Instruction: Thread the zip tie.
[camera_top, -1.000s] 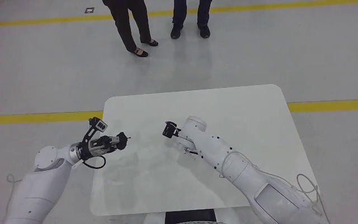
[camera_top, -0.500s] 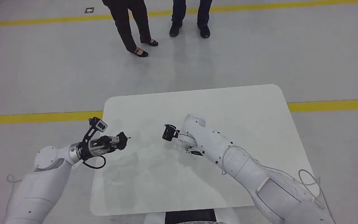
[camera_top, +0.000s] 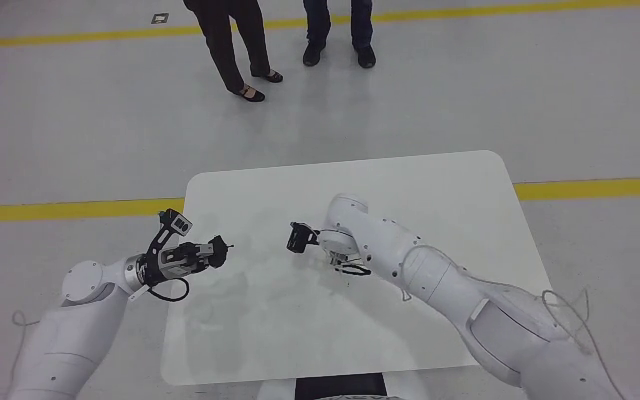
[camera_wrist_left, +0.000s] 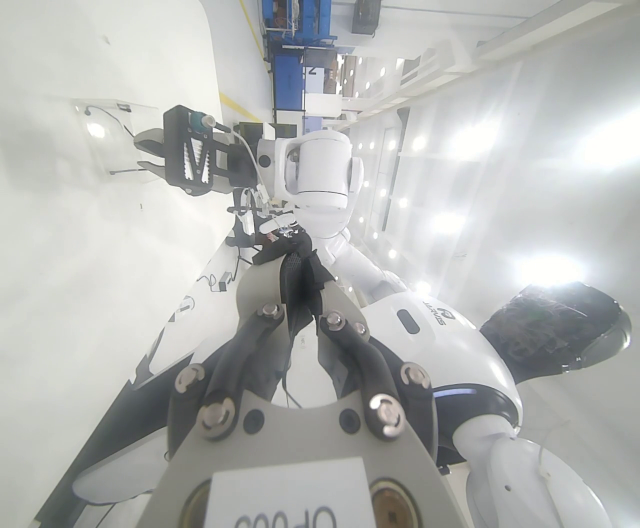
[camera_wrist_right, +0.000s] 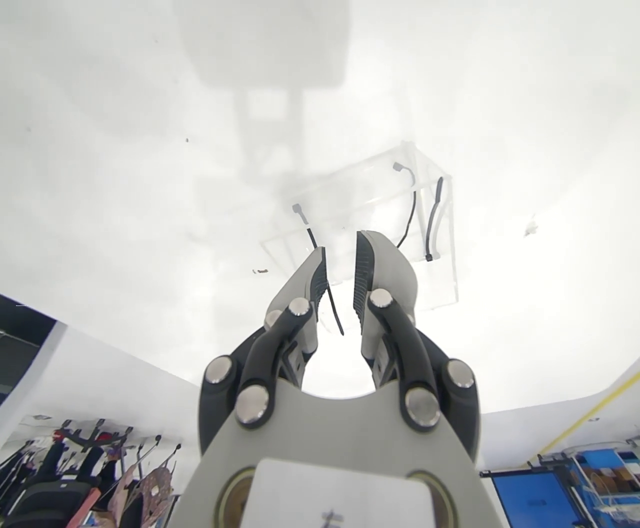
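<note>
A clear plastic holder (camera_wrist_right: 440, 280) lies on the white table (camera_top: 440, 190) with three black zip ties on it. One zip tie (camera_wrist_right: 312, 235) runs under my right gripper (camera_wrist_right: 340, 247), close to one fingertip (camera_wrist_right: 316, 265); that gripper is open and hovers just above the holder. It also appears in the top view as the right gripper (camera_top: 293, 239), near the table's middle. My left gripper (camera_top: 218, 249) is held off the table's left edge, shut on a small black piece (camera_wrist_left: 300, 275) that looks like a zip tie. Its thin tip (camera_top: 230, 245) pokes toward the right gripper.
Two more zip ties (camera_wrist_right: 411, 210) (camera_wrist_right: 434, 220) sit on the holder's far side. The holder (camera_wrist_left: 102, 135) is also in the left wrist view, beneath the right gripper (camera_wrist_left: 145, 155). Small dark specks (camera_wrist_right: 260, 271) lie on the table. Two people stand on the floor beyond the table.
My right gripper has shifted a little to the left, toward the left arm, and its arm has swung. The left arm has kept still.
</note>
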